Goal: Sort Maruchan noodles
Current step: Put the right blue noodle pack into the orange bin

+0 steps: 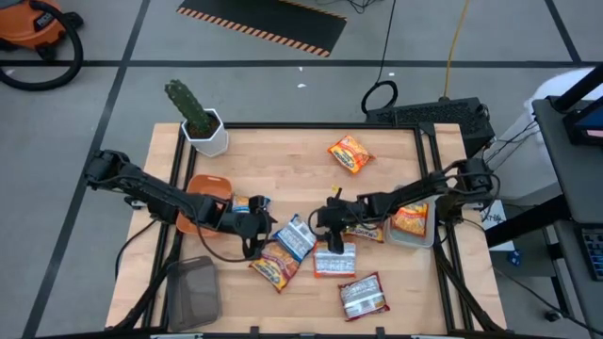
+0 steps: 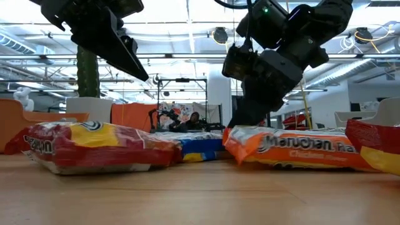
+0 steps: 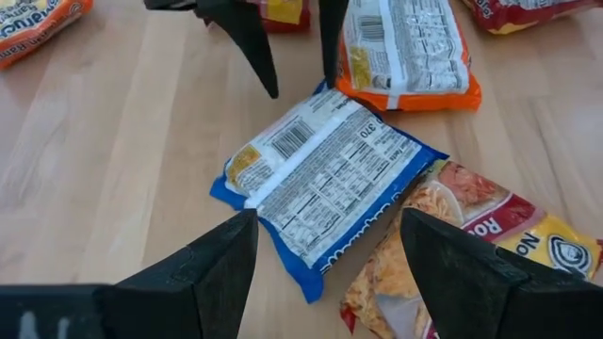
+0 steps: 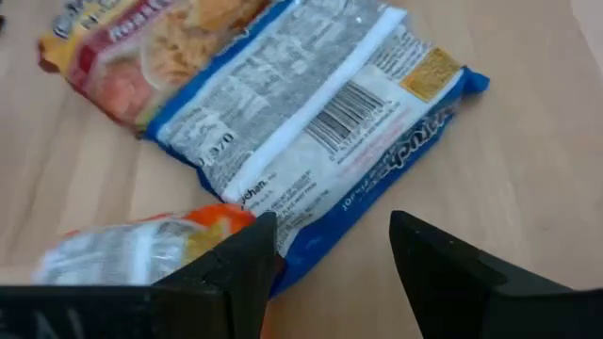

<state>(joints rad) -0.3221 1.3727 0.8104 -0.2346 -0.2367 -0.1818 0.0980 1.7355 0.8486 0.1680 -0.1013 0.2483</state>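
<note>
Blue-white noodle packet [image 1: 298, 236] face down between both grippers, left gripper [image 1: 256, 229] and right gripper [image 1: 321, 217] partly open, neither touching.

Obscured and cropped items noted.
The red-and-yellow packet [image 3: 471, 235] was partly covered by the blue packet [image 3: 320, 179] and cut off at the frame edge. An orange packet [image 4: 132, 250] was partly hidden behind a finger [image 4: 226, 278] of the right gripper [image 4: 330, 273]. The bowl [image 1: 203, 202] was partly masked by the left arm.
</note>
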